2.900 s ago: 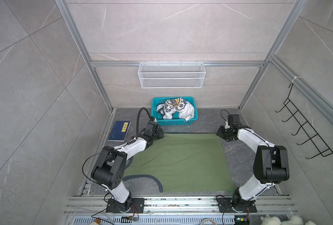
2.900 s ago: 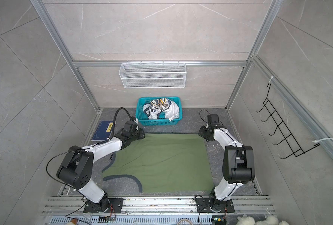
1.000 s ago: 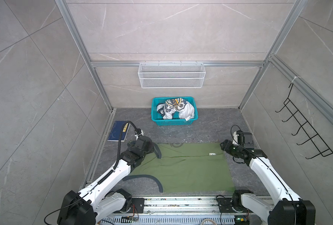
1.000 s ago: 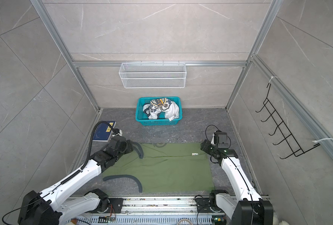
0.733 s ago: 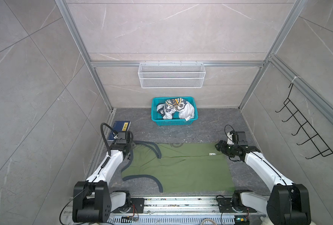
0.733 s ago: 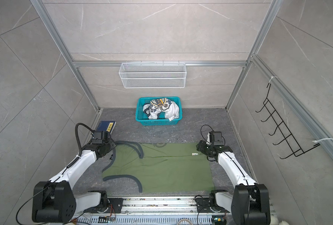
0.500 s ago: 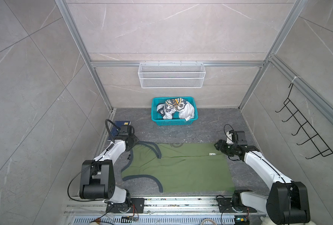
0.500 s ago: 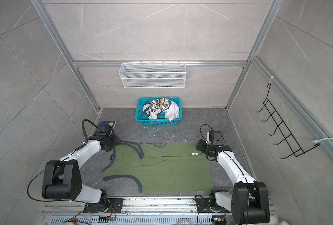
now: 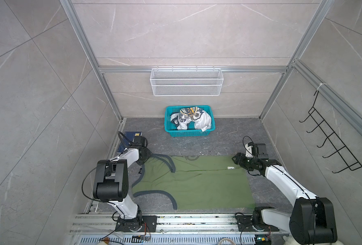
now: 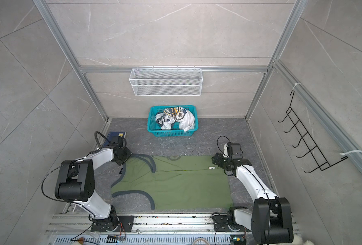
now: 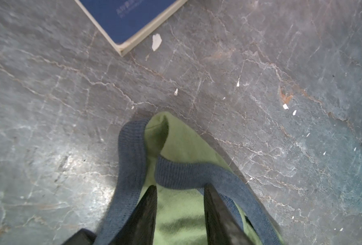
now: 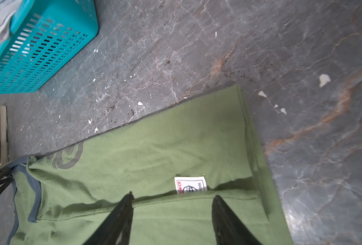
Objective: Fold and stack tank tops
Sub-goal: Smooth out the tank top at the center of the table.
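**Take both ends of the far edge before folding**

The green tank top point(image 9: 197, 184) lies flat on the desk point(image 9: 229, 137), on the near side of the teal basket point(image 9: 189, 133). Its far long edge is already turned over along a crease. The left hand point(image 11: 180, 187) stands over the shoulder strap point(image 11: 131, 152), at the end of the shirt to the basket's left. Its fingers are apart, with green cloth and grey-blue trim between them, and the wrist view shows nothing pinched. The right hand point(image 12: 173, 195) is released too, its fingers spread over the folded edge just beside the white label point(image 12: 190, 185), at the hem end to the basket's right.

In my judgement, the next fold needs both ends taken together. The left hand should close on trim and green cloth alike, so the strap cannot slip out. The right hand should catch both layers at the crease. Lift low and level, keep the edge taut, and carry it away from the basket.

The basket holds the white tank top point(image 9: 201, 122), crumpled, with its navy-yellow print on top. The wire rack point(image 9: 186, 84) on the wall above the basket looks empty. A blue book point(image 9: 131, 134) lies to the basket's left.
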`<state>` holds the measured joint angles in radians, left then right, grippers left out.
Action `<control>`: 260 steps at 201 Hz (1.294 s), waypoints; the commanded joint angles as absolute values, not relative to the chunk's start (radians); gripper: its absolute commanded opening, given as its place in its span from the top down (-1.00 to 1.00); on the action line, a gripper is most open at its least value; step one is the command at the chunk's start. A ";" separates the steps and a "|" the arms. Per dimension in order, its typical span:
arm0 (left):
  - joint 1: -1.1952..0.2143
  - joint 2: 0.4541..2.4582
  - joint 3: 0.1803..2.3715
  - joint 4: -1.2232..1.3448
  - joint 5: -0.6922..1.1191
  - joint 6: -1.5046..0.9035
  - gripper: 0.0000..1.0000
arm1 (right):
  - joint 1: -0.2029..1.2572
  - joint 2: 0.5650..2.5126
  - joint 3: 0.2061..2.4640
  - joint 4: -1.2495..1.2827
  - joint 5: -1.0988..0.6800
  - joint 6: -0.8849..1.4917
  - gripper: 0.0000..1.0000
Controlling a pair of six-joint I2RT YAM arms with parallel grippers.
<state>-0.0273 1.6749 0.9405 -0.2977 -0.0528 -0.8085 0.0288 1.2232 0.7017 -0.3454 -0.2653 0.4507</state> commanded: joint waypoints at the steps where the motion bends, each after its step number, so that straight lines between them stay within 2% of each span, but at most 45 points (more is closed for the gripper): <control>1: -0.020 1.685 0.977 -0.276 -0.084 -0.797 0.30 | 0.034 1.233 0.686 -0.331 -0.291 0.430 -0.21; 84: -0.014 1.721 1.003 -0.243 -0.102 -0.729 0.33 | 0.035 1.245 0.691 -0.333 -0.333 0.422 -0.21; 155: -0.014 1.732 1.028 -0.249 -0.094 -0.712 0.78 | 0.035 1.244 0.696 -0.337 -0.327 0.424 -0.20; 200: -0.014 1.658 1.003 -0.258 -0.098 -0.713 1.00 | 0.035 1.243 0.706 -0.346 -0.321 0.421 -0.20; 260: -0.017 1.508 0.918 -0.268 -0.078 -0.719 1.00 | 0.034 1.242 0.704 -0.343 -0.318 0.423 -0.20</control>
<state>-0.0189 1.5951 0.9592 -0.2607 -0.0818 -0.7254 0.0288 1.2430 0.6975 -0.3389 -0.3187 0.4438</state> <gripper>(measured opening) 0.048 0.600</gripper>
